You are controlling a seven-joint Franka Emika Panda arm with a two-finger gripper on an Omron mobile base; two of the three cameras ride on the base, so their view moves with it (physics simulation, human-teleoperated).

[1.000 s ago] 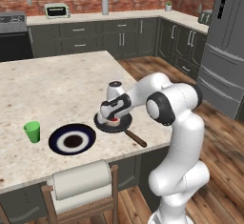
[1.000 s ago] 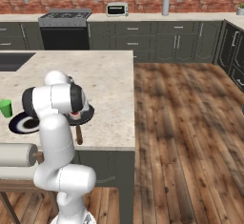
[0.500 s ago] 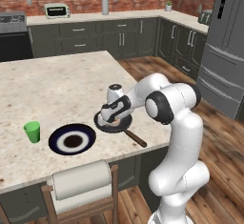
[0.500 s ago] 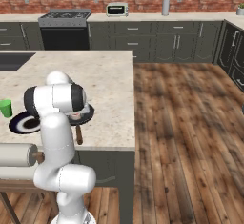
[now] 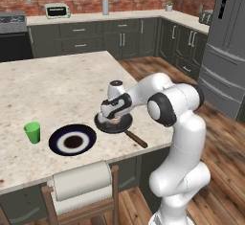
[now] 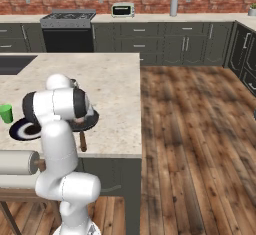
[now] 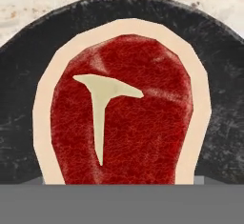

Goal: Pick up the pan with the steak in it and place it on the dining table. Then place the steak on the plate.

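One gripper (image 5: 113, 119) sits low over the steak (image 7: 121, 108) in the pan (image 5: 114, 123), jaw spread unclear, and should close squarely across the meat's sides.

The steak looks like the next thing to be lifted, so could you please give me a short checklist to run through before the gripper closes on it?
1. Pan resting on the dining table: ok.
2. Steak lying inside the pan, red side up: ok.
3. Gripper low over the pan, steak centred close ahead in the hand view: ok.
4. Jaws set on either side of the steak: cannot tell, the fingertips are hidden.
5. Plate bare and ready, beside the pan on the table: ok.
6. Green cup standing apart from the plate, beyond it from the pan: ok.
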